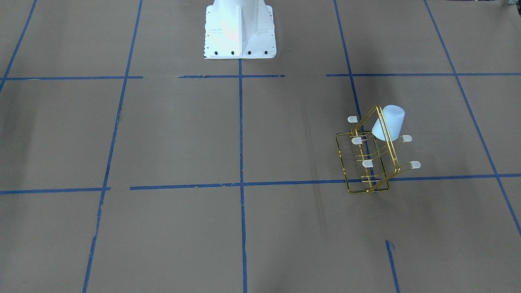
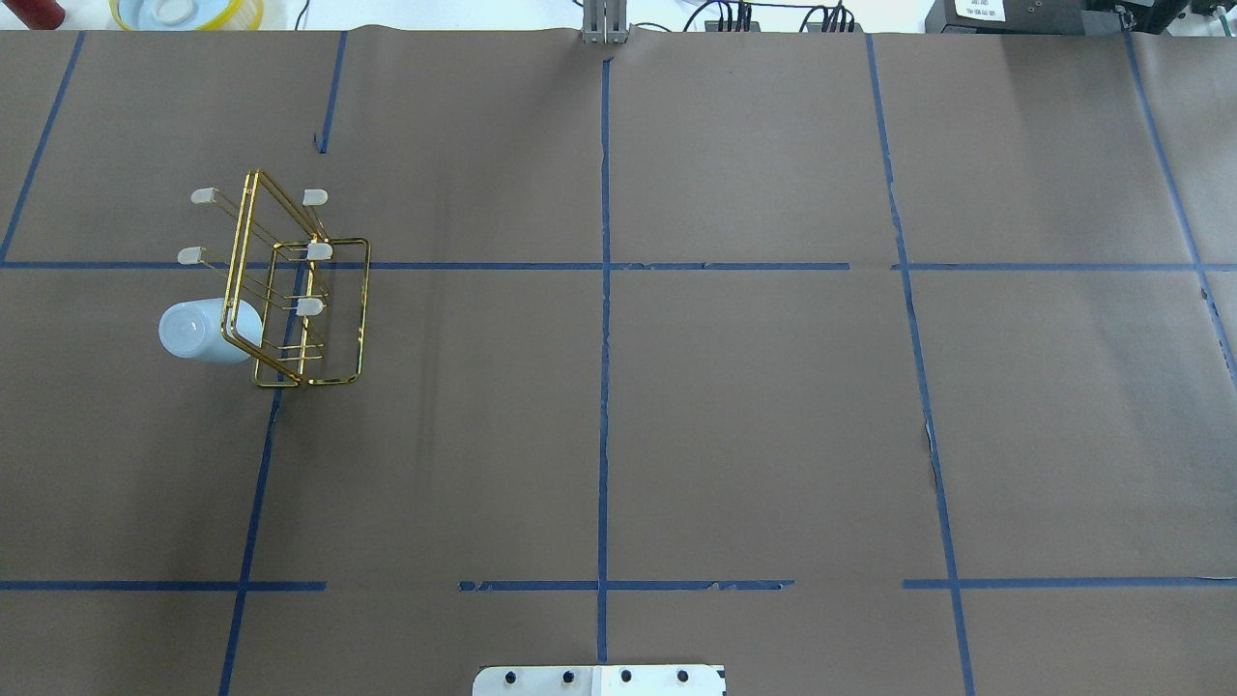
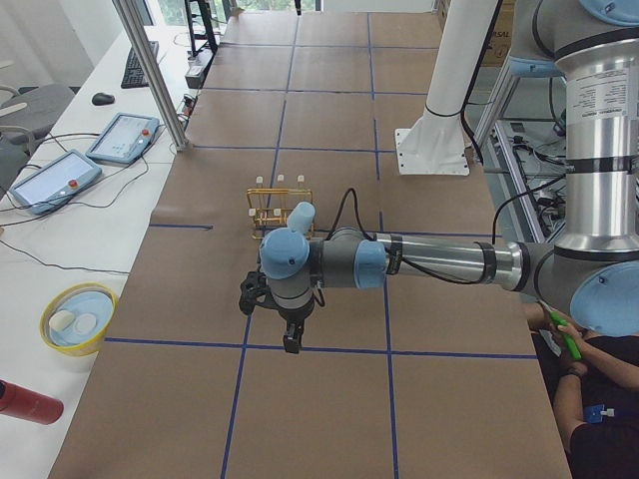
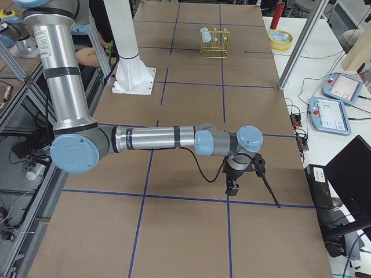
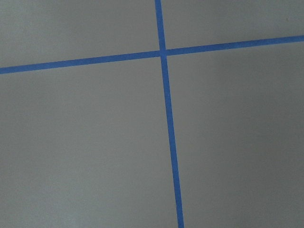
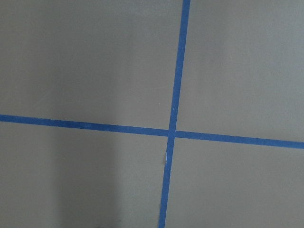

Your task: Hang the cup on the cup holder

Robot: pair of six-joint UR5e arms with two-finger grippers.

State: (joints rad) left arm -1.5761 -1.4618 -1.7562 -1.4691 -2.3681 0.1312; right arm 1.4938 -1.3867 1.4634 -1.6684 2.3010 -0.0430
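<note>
Judged complete, or all but: cup (image 1: 388, 122) already sleeved mouth-first over one upper peg of the cup holder (image 1: 367, 163), tilted, closed base pointing up and away from the gold frame, the other five capped pegs bare. Raised off the table, to judge by the side views, and carried by the cup holder alone. Nothing left to do as far as visible, beyond perhaps checking for a steady seat on the peg. Left arm (image 3: 429, 261) and right arm (image 4: 156, 139) both well apart from the cup holder, stretched low over bare table. Jaws of each caught only from the two side cameras, so impossible to tell whether spread or closed. As for containers: inside of the cup hidden, its mouth turned toward the cup holder's frame. Yellow bowl (image 3: 78, 317) well apart from the cup holder, off the brown paper on the white bench, holding a couple of whitish pieces too small to name.
</note>
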